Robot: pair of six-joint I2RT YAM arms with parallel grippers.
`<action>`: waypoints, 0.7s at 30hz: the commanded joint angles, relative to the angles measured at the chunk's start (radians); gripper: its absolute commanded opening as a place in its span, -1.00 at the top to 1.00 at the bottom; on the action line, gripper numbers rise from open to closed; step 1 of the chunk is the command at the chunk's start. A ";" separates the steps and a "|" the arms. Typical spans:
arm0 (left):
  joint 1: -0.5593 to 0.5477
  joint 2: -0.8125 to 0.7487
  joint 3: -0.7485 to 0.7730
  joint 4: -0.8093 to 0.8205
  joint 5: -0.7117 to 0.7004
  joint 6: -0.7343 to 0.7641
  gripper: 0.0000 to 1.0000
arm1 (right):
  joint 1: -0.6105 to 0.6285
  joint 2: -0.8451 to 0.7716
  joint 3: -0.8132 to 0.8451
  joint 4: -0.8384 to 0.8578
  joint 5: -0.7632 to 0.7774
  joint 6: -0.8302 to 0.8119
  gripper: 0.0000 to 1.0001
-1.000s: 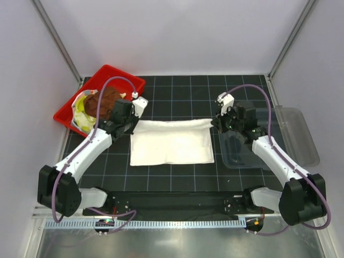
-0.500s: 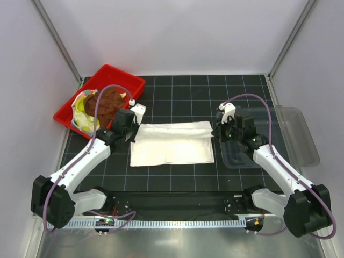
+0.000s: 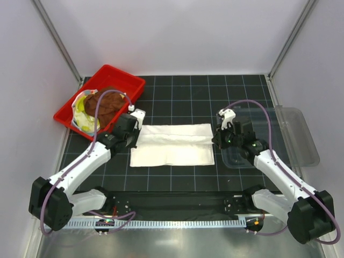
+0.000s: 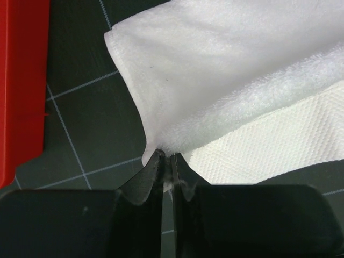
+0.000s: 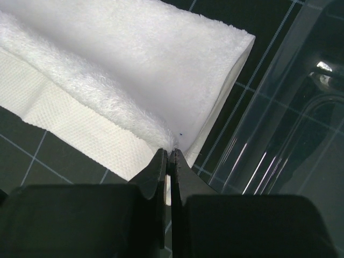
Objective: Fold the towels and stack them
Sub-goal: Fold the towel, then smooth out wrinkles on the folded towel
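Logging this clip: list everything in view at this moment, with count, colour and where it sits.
white towel: one, white, mid-table, partly folded over itself
brown towel: one, brown, bunched in the tray
yellow-green towel: one, yellow-green, in the tray, partly covered by the brown towel
red tray: one, red, far left corner of the table
clear bin: one, transparent, right side of the table
table: one, black with a pale grid
left gripper: one, black, shut on the white towel's left end
right gripper: one, black, shut on the white towel's right end
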 commanded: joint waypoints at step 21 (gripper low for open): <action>-0.017 -0.073 -0.024 0.170 0.073 -0.487 0.00 | 0.191 0.210 0.249 -0.132 0.273 0.498 0.16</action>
